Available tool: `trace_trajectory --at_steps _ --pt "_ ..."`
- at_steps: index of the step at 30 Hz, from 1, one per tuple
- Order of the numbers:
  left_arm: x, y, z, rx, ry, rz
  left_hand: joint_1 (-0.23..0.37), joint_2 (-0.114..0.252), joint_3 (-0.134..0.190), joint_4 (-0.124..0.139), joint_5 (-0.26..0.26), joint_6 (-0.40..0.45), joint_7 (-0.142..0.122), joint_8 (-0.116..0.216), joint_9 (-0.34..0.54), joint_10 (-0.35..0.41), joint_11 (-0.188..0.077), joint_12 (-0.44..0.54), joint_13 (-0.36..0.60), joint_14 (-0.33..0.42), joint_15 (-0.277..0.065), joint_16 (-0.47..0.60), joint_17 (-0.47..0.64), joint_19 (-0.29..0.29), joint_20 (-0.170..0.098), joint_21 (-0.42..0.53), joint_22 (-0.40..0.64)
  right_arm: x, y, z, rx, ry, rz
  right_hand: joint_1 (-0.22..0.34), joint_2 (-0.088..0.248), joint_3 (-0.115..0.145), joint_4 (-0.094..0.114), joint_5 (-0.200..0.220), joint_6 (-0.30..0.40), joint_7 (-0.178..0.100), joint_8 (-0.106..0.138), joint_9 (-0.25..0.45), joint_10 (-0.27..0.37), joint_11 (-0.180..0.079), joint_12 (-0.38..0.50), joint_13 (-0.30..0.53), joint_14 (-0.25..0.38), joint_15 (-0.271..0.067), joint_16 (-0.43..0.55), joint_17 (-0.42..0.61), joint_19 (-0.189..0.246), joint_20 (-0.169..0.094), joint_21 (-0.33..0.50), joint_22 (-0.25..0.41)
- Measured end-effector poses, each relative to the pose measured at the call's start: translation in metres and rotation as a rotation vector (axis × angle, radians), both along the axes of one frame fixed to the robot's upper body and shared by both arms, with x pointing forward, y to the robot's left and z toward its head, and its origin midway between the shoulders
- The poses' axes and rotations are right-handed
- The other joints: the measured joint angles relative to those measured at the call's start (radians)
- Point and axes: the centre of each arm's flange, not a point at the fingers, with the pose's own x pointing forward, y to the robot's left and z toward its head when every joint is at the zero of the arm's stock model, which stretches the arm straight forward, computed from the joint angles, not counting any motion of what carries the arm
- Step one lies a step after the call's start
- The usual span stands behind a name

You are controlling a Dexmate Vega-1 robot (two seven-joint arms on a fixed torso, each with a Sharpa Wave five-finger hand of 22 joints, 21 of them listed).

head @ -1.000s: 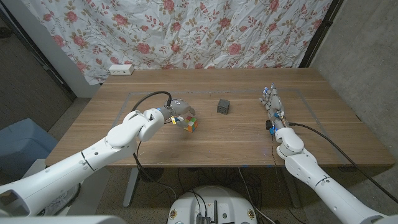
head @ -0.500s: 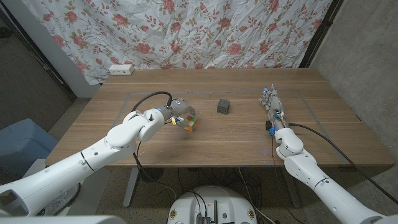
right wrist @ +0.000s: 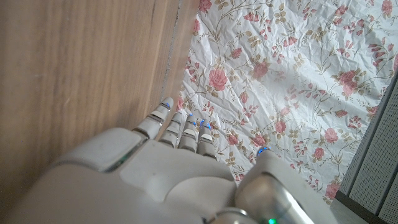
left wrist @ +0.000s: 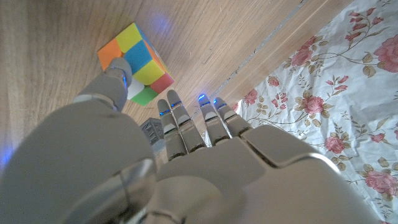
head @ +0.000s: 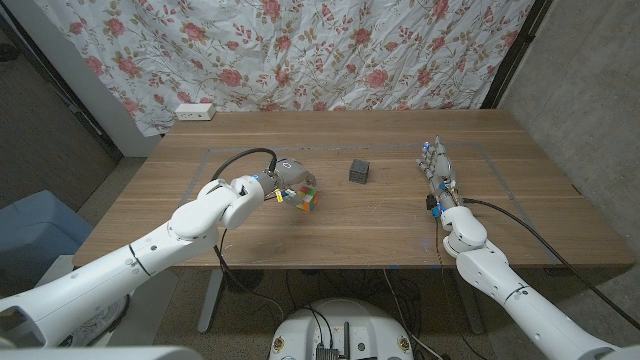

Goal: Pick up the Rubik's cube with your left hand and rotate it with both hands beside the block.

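My left hand (head: pixel 285 181) is at the Rubik's cube (head: pixel 307 198), which sits just beyond my fingertips on the side toward the block (head: pixel 359 171). In the left wrist view the thumb (left wrist: pixel 118 78) presses against one face of the cube (left wrist: pixel 138 61), while the other fingers (left wrist: pixel 193 121) stretch out straight alongside it; whether they touch the cube I cannot tell, so I cannot confirm a grasp. Whether the cube rests on the wooden table (head: pixel 250 240) or is lifted clear is likewise undetermined.

The block stands apart from the cube, farther from my left hand and between my two hands.

My right hand (head: pixel 436 170) is held extended above the table, well away from both cube and block, fingers (right wrist: pixel 186 127) straight and together, holding nothing. A floral cloth (head: pixel 300 50) hangs beyond the table's far edge.
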Motion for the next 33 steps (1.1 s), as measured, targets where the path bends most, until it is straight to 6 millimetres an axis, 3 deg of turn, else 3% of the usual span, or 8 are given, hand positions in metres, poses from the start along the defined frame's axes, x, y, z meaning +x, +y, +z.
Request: trace_trajectory --at_steps 16,33 --pt "-0.0002 0.0001 -0.0008 -0.008 -0.002 -0.011 0.020 0.020 -0.026 -0.002 0.000 0.064 0.005 0.018 -0.001 0.067 -0.001 0.023 0.024 0.039 0.000 0.009 0.005 0.032 -0.010 0.008 0.000 0.0004 0.0003 -0.0009 0.001 0.001 0.000 0.000 0.000 0.003 -0.003 0.000 0.000 0.000 0.000 0.000 0.000 0.000 0.000 0.000 0.000 0.000 0.000 -0.005 0.000 0.000 0.000 0.000" --pt "-0.0034 0.0002 -0.0035 -0.014 -0.009 -0.017 0.043 0.042 -0.052 0.003 0.000 0.173 0.022 0.064 0.001 0.143 -0.003 0.041 0.051 0.076 -0.002 0.015 0.005 0.052 -0.015 0.008 0.000 -0.0012 -0.0003 -0.0040 0.004 0.005 0.003 0.000 0.000 0.005 -0.006 0.000 0.000 0.000 0.000 0.000 0.000 0.000 0.000 0.000 0.000 0.000 0.000 -0.009 0.000 0.000 0.000 0.000"
